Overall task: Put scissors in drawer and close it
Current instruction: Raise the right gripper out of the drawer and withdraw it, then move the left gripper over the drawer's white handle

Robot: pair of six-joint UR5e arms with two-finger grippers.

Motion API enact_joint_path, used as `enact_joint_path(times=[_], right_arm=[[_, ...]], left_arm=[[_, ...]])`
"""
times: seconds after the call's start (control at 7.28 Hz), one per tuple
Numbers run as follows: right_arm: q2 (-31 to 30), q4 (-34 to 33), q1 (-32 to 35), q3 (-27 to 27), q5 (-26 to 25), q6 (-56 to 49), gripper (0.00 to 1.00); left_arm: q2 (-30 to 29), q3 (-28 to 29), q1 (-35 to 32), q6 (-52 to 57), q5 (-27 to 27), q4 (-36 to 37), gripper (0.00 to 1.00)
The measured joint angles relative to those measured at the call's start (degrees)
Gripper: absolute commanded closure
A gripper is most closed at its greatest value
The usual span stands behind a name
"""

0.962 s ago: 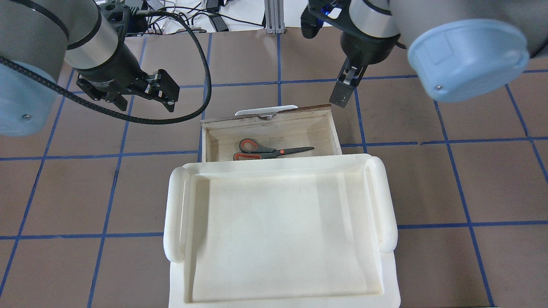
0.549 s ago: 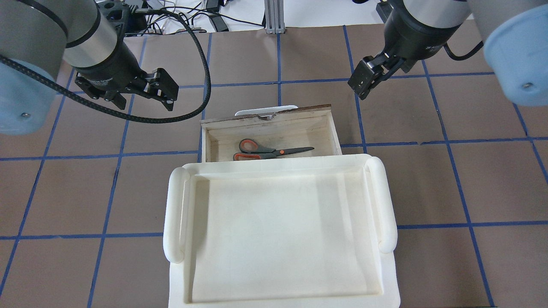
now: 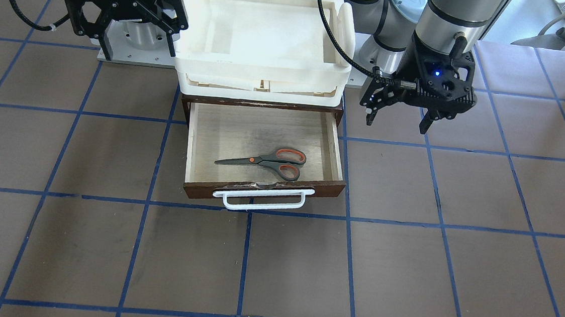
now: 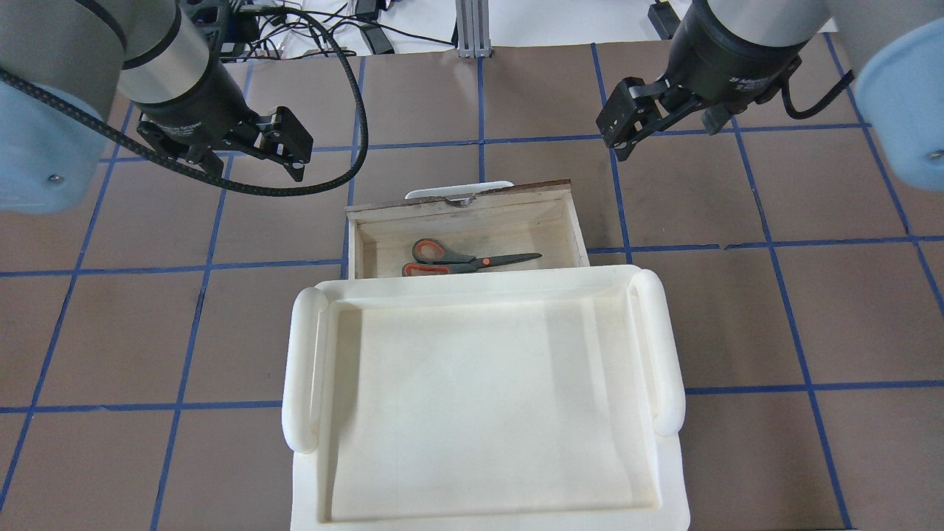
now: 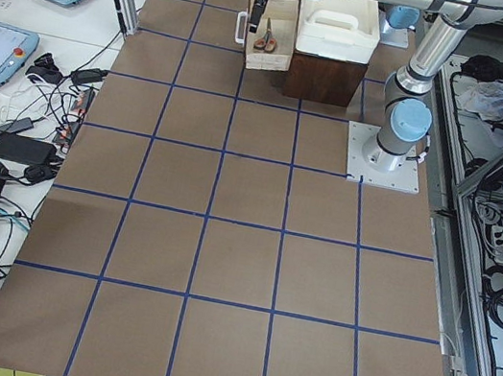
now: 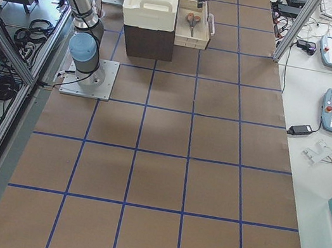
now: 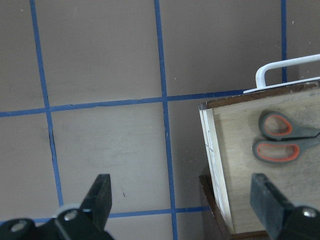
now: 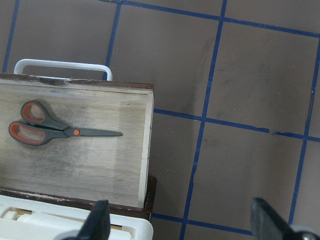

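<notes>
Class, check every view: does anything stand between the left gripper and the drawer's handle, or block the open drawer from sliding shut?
Nothing visible does. Bare table lies between the left gripper and the handle. The scissors lie flat inside the drawer, within its walls. The tray rests higher, above the opening.
</notes>
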Motion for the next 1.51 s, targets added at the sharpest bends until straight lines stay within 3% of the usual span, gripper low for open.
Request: enact_joint_path(times=[0.69, 1.51], right_arm=[[0.02, 0.06, -0.12, 0.0, -0.12, 6.53, 0.0], [0.42, -0.7, -0.2, 0.08, 0.08, 6.6, 0.0]], left_arm=[[-15.81, 10.47, -8.21, -1.75, 2.1, 3.99, 0.0], [-23.09, 11.41, -12.33, -15.07, 1.8, 10.74, 0.0]])
